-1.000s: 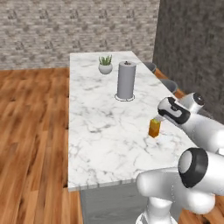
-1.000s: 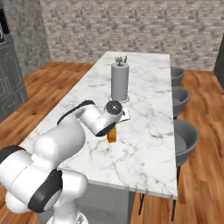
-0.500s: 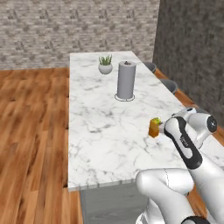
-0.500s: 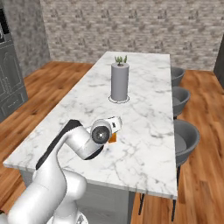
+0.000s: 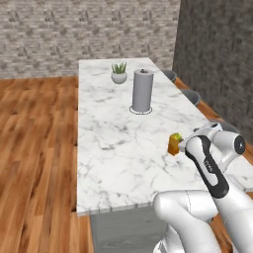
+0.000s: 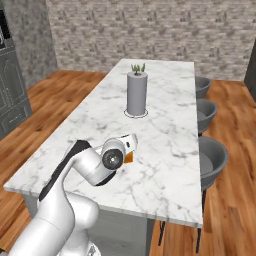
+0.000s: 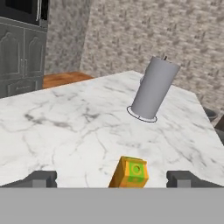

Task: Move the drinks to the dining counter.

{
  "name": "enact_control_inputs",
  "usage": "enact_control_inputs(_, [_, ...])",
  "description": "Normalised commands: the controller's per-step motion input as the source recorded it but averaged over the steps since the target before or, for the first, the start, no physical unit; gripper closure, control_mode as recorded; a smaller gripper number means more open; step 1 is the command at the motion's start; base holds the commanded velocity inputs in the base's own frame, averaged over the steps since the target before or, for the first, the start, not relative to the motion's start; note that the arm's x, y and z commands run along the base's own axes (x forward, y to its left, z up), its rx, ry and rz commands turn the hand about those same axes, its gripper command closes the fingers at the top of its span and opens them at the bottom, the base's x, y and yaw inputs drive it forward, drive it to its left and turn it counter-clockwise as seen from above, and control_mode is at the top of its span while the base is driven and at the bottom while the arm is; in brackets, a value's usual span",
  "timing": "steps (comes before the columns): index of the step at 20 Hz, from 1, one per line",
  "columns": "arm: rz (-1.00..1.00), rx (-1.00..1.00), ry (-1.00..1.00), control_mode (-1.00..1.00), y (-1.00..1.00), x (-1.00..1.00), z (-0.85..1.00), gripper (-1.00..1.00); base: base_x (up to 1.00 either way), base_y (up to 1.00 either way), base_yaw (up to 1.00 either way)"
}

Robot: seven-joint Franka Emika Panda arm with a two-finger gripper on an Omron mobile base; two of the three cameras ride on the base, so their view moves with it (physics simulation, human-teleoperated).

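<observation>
Marble counter [image 5: 113, 148] lies bare left of the carton [image 7: 130, 172]; the spread tool [image 7: 111, 178] has backed off it.

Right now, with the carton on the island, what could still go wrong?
1. The open hand has backed off the orange carton; a careless return might tip it.
2. The carton stands well in from the dining counter edge on the stool side, so only a hard shove could send it off.
3. The paper towel roll stands ahead of a wide swing.

Pulled my arm [image 5: 210, 160] back toward the base; jaws now off the orange carton [image 7: 130, 172], which stayed on the desk [image 5: 113, 143].
</observation>
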Motion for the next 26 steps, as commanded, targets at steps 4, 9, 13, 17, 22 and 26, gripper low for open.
enact_control_inputs(4, [0.0,0.0,0.0,1.0,0.0,0.0,0.0,-1.0,-0.67,0.0,0.1])
enact_control_inputs(9, [0.0,0.0,0.0,1.0,0.0,0.0,0.0,-1.0,-1.0,0.16,0.29])
enact_control_inputs(13, [0.0,0.0,0.0,1.0,0.0,0.0,0.0,-1.0,-0.62,0.51,0.5])
enact_control_inputs(17, [0.0,0.0,0.0,1.0,0.0,0.0,0.0,-1.0,-0.05,0.67,0.75])
enact_control_inputs(22, [0.0,0.0,0.0,1.0,0.0,0.0,0.0,-1.0,-0.01,0.51,0.92])
enact_control_inputs(26, [0.0,0.0,0.0,1.0,0.0,0.0,0.0,-1.0,0.0,0.39,0.96])
